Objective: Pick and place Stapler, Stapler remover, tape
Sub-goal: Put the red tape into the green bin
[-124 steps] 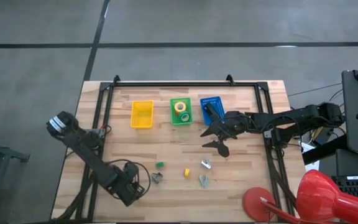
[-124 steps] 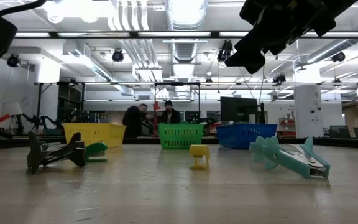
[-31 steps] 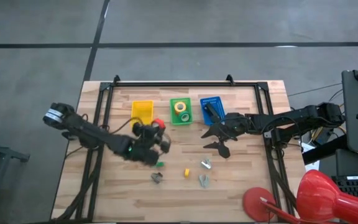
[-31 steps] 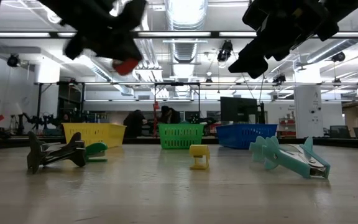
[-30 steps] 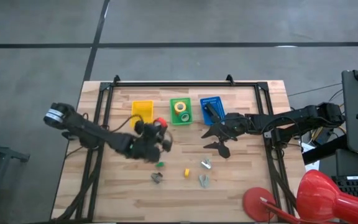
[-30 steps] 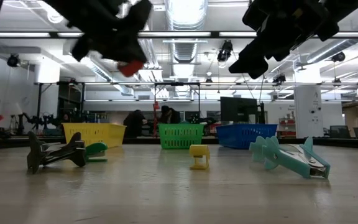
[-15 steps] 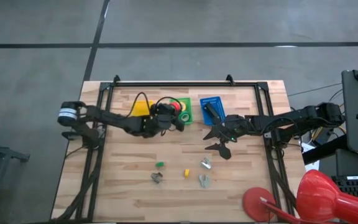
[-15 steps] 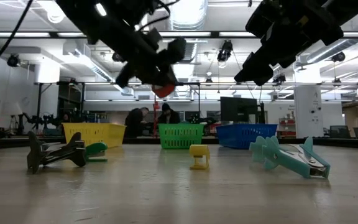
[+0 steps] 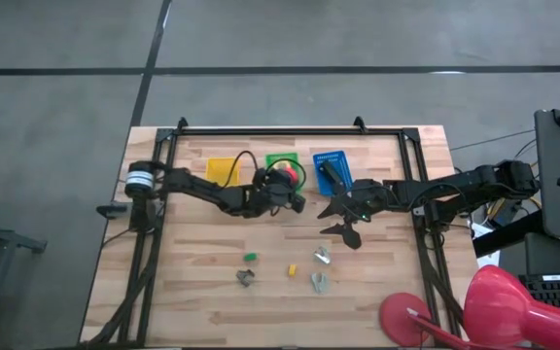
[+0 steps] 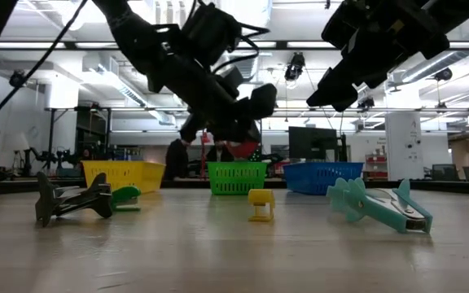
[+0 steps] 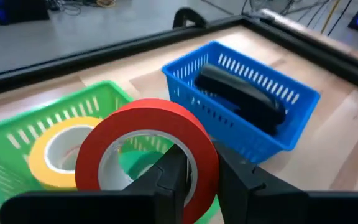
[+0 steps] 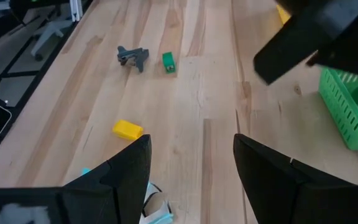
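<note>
**Tape roll poised over the green basket**

Red tape roll (image 11: 146,146) is pinched through its rim by my left gripper (image 11: 194,180), held over the green basket (image 9: 282,160). Right gripper (image 12: 191,168) hangs spread and empty near the blue basket (image 11: 244,102), where the stapler (image 11: 241,96) lies. I worry that releasing too near the rim could bounce the roll onto the table. Count: 3 baskets, 1 stapler, 1 yellow roll (image 11: 61,152) already in green, 5 small items on the boards.
</note>
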`<move>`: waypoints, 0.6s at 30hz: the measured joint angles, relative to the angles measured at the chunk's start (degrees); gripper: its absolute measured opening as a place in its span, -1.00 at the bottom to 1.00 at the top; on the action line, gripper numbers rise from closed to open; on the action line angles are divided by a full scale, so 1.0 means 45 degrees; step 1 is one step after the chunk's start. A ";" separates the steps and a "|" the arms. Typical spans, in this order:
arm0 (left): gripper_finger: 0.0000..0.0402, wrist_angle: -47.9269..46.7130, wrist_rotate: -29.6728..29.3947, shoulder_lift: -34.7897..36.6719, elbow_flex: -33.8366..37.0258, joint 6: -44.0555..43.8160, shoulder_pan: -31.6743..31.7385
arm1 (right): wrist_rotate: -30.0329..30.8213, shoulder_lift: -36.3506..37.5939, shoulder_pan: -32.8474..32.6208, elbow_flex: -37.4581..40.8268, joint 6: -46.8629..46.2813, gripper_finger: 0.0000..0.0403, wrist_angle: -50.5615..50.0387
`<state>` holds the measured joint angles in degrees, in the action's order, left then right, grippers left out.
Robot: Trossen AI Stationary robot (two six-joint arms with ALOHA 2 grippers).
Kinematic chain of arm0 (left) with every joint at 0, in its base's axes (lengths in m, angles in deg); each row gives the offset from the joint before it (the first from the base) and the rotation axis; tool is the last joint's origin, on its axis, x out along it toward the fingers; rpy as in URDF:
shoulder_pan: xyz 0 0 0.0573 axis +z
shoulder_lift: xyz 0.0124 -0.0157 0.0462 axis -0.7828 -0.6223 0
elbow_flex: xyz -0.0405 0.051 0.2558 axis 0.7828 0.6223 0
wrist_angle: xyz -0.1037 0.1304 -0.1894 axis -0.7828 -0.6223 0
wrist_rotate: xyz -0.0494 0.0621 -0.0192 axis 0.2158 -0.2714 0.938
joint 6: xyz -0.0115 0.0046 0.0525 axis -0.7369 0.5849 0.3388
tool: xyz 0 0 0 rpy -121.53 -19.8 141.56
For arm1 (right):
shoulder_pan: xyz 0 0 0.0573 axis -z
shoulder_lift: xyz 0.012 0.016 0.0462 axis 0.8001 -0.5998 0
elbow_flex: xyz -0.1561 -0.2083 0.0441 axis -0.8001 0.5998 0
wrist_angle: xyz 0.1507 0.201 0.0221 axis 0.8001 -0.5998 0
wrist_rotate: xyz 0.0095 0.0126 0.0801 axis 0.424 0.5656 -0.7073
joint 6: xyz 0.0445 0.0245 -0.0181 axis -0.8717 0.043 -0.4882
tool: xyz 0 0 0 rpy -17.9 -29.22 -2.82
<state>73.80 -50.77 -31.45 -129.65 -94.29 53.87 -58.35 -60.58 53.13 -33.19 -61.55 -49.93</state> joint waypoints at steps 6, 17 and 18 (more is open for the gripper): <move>-0.64 -0.1503 -0.0238 0.0012 -0.0379 -0.0297 0.0052 | 0.0000 0.0000 0.0000 0.0000 -0.0010 0.10 -0.0037; -0.47 -0.2039 -0.0232 0.0060 -0.0378 -0.0483 0.0091 | 0.0000 0.0000 0.0000 0.0000 0.0044 0.10 -0.0009; -0.43 -0.2138 -0.0246 0.0060 -0.0378 -0.0542 0.0091 | 0.0000 0.0000 0.0000 0.0000 0.0044 0.10 -0.0004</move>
<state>64.18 -51.87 -31.18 -131.35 -96.73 54.28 -58.35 -60.58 53.13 -33.19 -61.35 -49.95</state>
